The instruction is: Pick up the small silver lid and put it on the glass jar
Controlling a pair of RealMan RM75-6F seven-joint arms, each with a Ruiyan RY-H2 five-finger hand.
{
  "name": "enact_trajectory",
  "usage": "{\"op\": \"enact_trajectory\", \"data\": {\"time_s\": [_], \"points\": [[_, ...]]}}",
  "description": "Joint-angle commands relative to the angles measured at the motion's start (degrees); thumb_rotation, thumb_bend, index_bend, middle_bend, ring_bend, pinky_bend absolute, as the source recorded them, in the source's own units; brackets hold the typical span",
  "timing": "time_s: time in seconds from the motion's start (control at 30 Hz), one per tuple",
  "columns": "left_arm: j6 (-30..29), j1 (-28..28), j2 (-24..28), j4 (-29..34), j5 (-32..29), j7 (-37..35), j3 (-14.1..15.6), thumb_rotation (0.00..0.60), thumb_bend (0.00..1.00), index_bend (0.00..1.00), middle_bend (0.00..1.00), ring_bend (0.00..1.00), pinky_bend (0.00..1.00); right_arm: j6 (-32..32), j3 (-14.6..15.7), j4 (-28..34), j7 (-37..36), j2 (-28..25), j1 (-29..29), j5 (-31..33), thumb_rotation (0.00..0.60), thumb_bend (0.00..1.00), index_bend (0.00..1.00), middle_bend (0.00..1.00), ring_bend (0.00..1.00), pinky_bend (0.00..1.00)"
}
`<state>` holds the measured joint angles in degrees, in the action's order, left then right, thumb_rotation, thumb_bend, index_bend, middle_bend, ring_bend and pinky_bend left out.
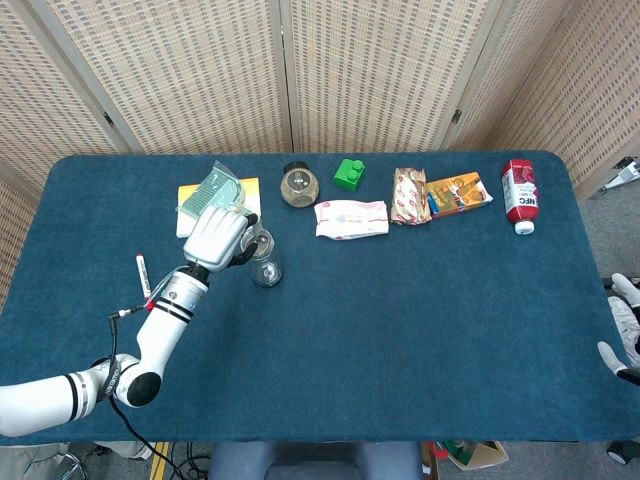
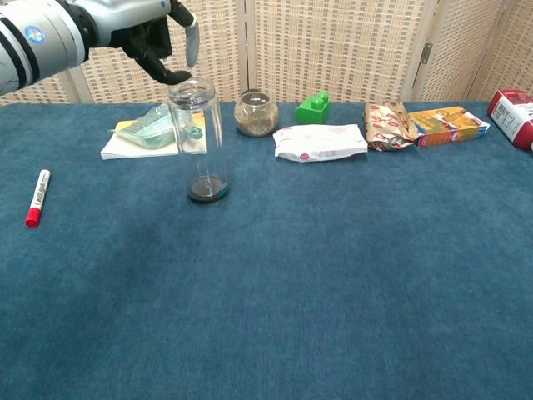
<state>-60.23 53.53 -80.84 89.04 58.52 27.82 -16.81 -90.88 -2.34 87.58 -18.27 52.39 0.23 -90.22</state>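
The tall clear glass jar (image 2: 196, 137) stands upright on the blue table, left of centre, also seen from above as the jar (image 1: 266, 262). The small silver lid (image 2: 192, 84) lies on the jar's mouth. My left hand (image 2: 158, 37) hovers just above and left of the lid with its fingers spread; the thumb tip is near the rim and nothing is held. From above, the left hand (image 1: 216, 235) covers the jar's left side. My right hand (image 1: 622, 330) shows only as a sliver at the right edge, off the table.
A red marker (image 2: 36, 197) lies at the left. Behind the jar are a yellow pad with a green packet (image 2: 148, 132), a round jar (image 2: 255, 113), a green block (image 2: 313, 107), a white pouch (image 2: 320, 142), snack packs (image 2: 387, 125) and a red bottle (image 2: 514, 112).
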Motion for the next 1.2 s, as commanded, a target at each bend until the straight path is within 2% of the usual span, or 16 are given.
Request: {"op": "enact_trajectory", "data": {"time_s": [0.03, 0.23, 0.43, 0.57, 0.77, 1.2], "points": [[-0.48, -0.22, 0.19, 0.52, 0.03, -0.12, -0.03, 0.6, 0.36, 0.51, 1.0, 0.98, 1.0, -0.01, -0.01, -0.02, -0.01, 0.02, -0.02, 0.02, 0.6, 0.3, 0.02, 0.19, 0.08, 0.23], [-1.51, -1.7, 2.01, 3.43, 0.7, -1.84, 0.22, 0.6, 0.36, 0.51, 1.0, 0.98, 1.0, 0.09, -0.01, -0.2, -0.11, 0.12, -0.04, 0.09, 0.6, 0.31, 0.02, 0.19, 0.08, 0.23], [-0.07, -2.72, 4.82, 7.46, 0.5, -2.27, 1.53, 0.6, 0.36, 0.52, 1.0, 1.0, 1.0, 0.29, -0.02, -0.37, -0.18, 0.29, 0.08, 0.05, 0.6, 0.31, 0.02, 0.19, 0.08, 0.23], [1.71, -2.49, 5.86, 9.26, -0.91, -1.23, 2.44, 0.6, 0.39, 0.5, 1.0, 1.0, 1.0, 0.24, -0.06, -0.4, -0.17, 0.35, 0.12, -0.03, 0.6, 0.3, 0.02, 0.19, 0.08, 0.23], [2.58, -1.85, 5.97, 9.83, -2.97, -0.26, 2.68, 0.6, 0.41, 0.45, 1.0, 1.0, 1.0, 0.13, -0.06, -0.38, -0.14, 0.29, 0.0, 0.06, 0.6, 0.31, 0.02, 0.19, 0.08, 0.23], [2.28, -1.28, 5.67, 9.45, -4.52, 0.47, 3.09, 0.6, 0.41, 0.41, 1.0, 1.0, 1.0, 0.2, -0.09, -0.36, -0.02, 0.32, -0.09, 0.26, 0.6, 0.3, 0.02, 0.19, 0.08, 0.23]]}}
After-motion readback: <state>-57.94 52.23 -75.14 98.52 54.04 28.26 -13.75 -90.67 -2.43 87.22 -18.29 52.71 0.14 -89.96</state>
